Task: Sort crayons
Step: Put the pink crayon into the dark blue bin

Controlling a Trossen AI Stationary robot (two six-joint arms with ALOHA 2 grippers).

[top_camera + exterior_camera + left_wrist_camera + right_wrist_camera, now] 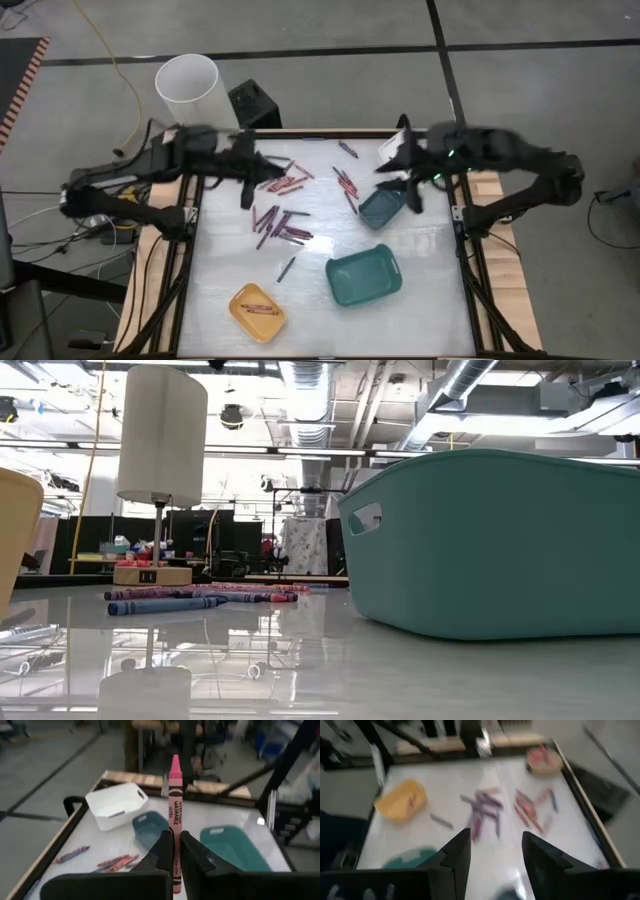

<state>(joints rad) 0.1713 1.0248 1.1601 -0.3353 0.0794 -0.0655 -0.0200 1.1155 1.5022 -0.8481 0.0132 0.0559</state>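
Note:
My left gripper (176,845) is high over the table's far left (247,182), shut on a pink crayon (175,795). Many red, pink, purple and dark crayons (283,210) lie loose on the white table top and show in the low view as a row of crayons (200,598). My right gripper (495,854) is open with nothing between its fingers. It hangs above the small teal tray (380,208) at the far right (411,192). The yellow tray (258,312) at the near left has a few crayons in it. My left gripper pinches the pink crayon's paper-wrapped shaft (175,831), at its blunt half, between the two fingers. The pointed tip (175,761) sticks out well past the fingertips. The crayon is lifted clear of the table.
A larger teal tray (363,277) sits right of centre and fills the right of the low view (500,540). A white tray (117,804) stands at the far right, by the small teal one (149,827). A lamp with a white shade (187,85) stands on the table's far left corner.

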